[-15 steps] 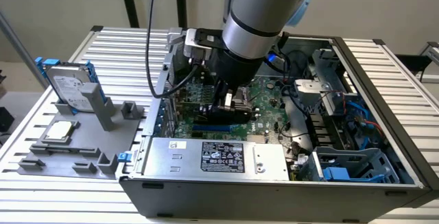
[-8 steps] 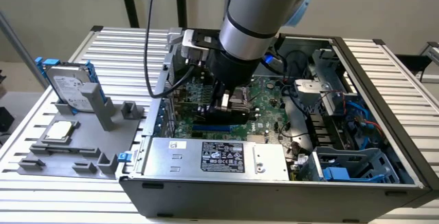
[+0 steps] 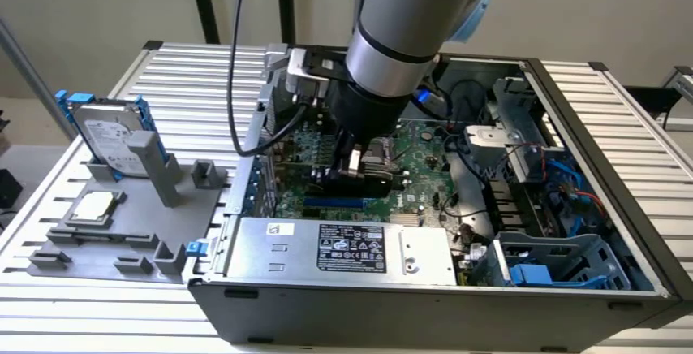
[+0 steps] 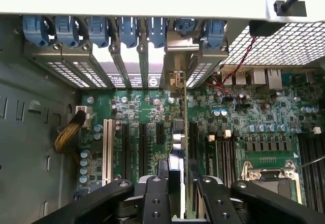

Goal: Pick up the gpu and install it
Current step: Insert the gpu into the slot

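Currently the pincer (image 4: 184, 203) is closed on the gpu (image 4: 180, 127), holding it edge-on inside the case (image 3: 433, 313), just over 1 motherboard (image 4: 254, 117) slot. Any tilt or offset could make the card miss the slot and jam or bend.

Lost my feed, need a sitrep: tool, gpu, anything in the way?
Tool shut on gpu. It stands upright in case, over motherboard, bracket beside slot covers. No obstruction seen.
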Tool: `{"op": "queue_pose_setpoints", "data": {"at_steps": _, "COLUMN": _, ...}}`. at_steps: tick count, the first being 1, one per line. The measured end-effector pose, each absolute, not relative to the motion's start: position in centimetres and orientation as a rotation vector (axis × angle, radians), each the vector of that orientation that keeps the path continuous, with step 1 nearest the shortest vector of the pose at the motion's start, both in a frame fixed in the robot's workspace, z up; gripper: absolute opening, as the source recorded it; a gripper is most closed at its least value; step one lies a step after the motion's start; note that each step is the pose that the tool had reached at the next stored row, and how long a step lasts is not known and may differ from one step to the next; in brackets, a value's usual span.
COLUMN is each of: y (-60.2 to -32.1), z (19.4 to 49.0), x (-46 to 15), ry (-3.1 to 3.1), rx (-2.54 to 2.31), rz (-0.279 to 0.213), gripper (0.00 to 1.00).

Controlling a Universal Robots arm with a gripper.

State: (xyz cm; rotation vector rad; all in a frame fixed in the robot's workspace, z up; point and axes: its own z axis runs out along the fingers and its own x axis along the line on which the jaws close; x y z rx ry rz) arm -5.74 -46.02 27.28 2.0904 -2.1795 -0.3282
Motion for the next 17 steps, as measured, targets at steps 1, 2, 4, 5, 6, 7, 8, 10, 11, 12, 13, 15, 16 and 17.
{"op": "queue_pose_setpoints", "data": {"at_steps": 1, "y": -46.02, "z": 27.23, "x": -5.74, "ry": -2.178, "rx": 2.089, "rz": -0.325, "gripper": 0.26}}
{"op": "queue_pose_setpoints", "data": {"at_steps": 2, "y": -46.02, "z": 27.19, "x": -5.73, "ry": -2.177, "rx": 2.087, "rz": -0.322, "gripper": 0.26}}
{"op": "queue_pose_setpoints", "data": {"at_steps": 4, "y": -45.98, "z": 27.1, "x": -5.74, "ry": -2.175, "rx": 2.082, "rz": -0.312, "gripper": 0.26}}
{"op": "queue_pose_setpoints", "data": {"at_steps": 5, "y": -45.95, "z": 27.08, "x": -5.74, "ry": -2.174, "rx": 2.08, "rz": -0.307, "gripper": 0.26}}
{"op": "queue_pose_setpoints", "data": {"at_steps": 6, "y": -45.93, "z": 27.06, "x": -5.73, "ry": -2.173, "rx": 2.08, "rz": -0.306, "gripper": 0.26}}
{"op": "queue_pose_setpoints", "data": {"at_steps": 7, "y": -45.91, "z": 27.06, "x": -5.73, "ry": -2.173, "rx": 2.079, "rz": -0.305, "gripper": 0.26}}
{"op": "queue_pose_setpoints", "data": {"at_steps": 8, "y": -45.88, "z": 27.07, "x": -5.74, "ry": -2.173, "rx": 2.079, "rz": -0.304, "gripper": 0.26}}
{"op": "queue_pose_setpoints", "data": {"at_steps": 10, "y": -45.81, "z": 27.05, "x": -5.73, "ry": -2.173, "rx": 2.077, "rz": -0.305, "gripper": 0.26}}
{"op": "queue_pose_setpoints", "data": {"at_steps": 11, "y": -45.76, "z": 27.04, "x": -5.74, "ry": -2.173, "rx": 2.075, "rz": -0.306, "gripper": 0.26}}
{"op": "queue_pose_setpoints", "data": {"at_steps": 12, "y": -45.67, "z": 27.03, "x": -5.74, "ry": -2.174, "rx": 2.072, "rz": -0.307, "gripper": 0.26}}
{"op": "queue_pose_setpoints", "data": {"at_steps": 13, "y": -45.57, "z": 27.0, "x": -5.74, "ry": -2.175, "rx": 2.07, "rz": -0.309, "gripper": 0.26}}
{"op": "queue_pose_setpoints", "data": {"at_steps": 15, "y": -45.54, "z": 26.94, "x": -5.74, "ry": -2.174, "rx": 2.069, "rz": -0.309, "gripper": 0.26}}
{"op": "queue_pose_setpoints", "data": {"at_steps": 16, "y": -45.54, "z": 26.92, "x": -5.74, "ry": -2.174, "rx": 2.069, "rz": -0.308, "gripper": 0.26}}
{"op": "queue_pose_setpoints", "data": {"at_steps": 17, "y": -45.54, "z": 26.89, "x": -5.74, "ry": -2.174, "rx": 2.068, "rz": -0.306, "gripper": 0.26}}
